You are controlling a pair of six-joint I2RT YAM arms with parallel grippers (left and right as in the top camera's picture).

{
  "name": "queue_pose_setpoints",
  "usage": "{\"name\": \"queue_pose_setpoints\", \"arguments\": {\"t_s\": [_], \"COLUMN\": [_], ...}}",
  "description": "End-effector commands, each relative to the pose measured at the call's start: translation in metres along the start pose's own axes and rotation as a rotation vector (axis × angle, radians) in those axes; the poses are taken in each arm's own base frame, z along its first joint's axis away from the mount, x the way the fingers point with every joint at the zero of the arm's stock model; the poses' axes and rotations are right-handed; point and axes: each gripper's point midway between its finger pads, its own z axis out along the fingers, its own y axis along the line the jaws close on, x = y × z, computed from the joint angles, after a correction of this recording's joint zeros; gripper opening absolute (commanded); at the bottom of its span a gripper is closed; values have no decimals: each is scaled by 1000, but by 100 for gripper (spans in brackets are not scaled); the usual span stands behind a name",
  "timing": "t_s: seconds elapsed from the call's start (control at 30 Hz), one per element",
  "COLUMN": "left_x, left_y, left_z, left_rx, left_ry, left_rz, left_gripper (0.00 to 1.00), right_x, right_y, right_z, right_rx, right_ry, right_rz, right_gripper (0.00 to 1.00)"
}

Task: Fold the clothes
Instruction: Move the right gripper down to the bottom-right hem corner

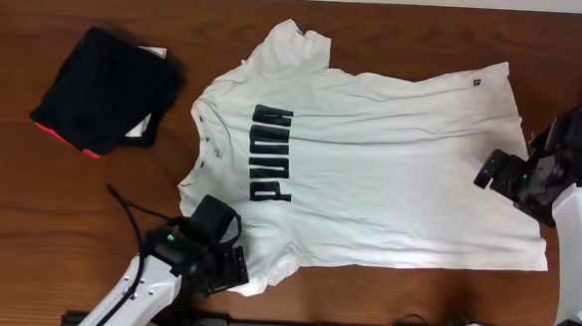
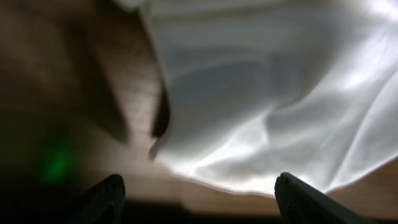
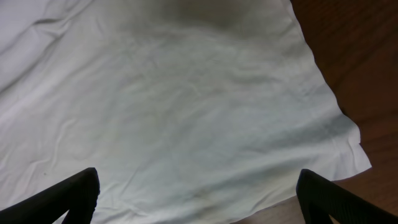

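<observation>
White T-shirt (image 1: 371, 157) spread flat, wooden table (image 1: 68, 221)

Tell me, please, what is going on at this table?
Two robot arms are set to fold a large white short-sleeved cotton T-shirt, which lies spread flat, black PUMA lettering up, on the brown wooden table. No fold shows yet. The left gripper hangs open by the shirt's near sleeve, and the right gripper is open over the hem end; neither holds cloth. A folded black garment with a red-orange edge lies apart, beyond the collar end.
</observation>
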Motion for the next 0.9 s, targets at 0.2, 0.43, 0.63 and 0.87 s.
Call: {"name": "queue_pose_setpoints", "arguments": {"t_s": [0.2, 0.43, 0.63, 0.87], "left_x": [1, -3, -3, -3], "left_y": [2, -1, -2, -1], "left_z": [14, 14, 14, 14], "left_rx": [20, 34, 36, 35], "left_ry": [-7, -21, -23, -21], "left_rz": [-24, -20, -19, -19], "left_gripper": [79, 79, 80, 80], "right_x": [10, 18, 32, 55], "right_y": [-26, -74, -111, -140], "right_z": [-2, 4, 24, 49], "right_rx": [35, 127, 158, 181], "right_ry": [52, 61, 56, 51], "right_rz": [159, 358, 485, 597], "right_gripper": [99, 99, 99, 95]}}
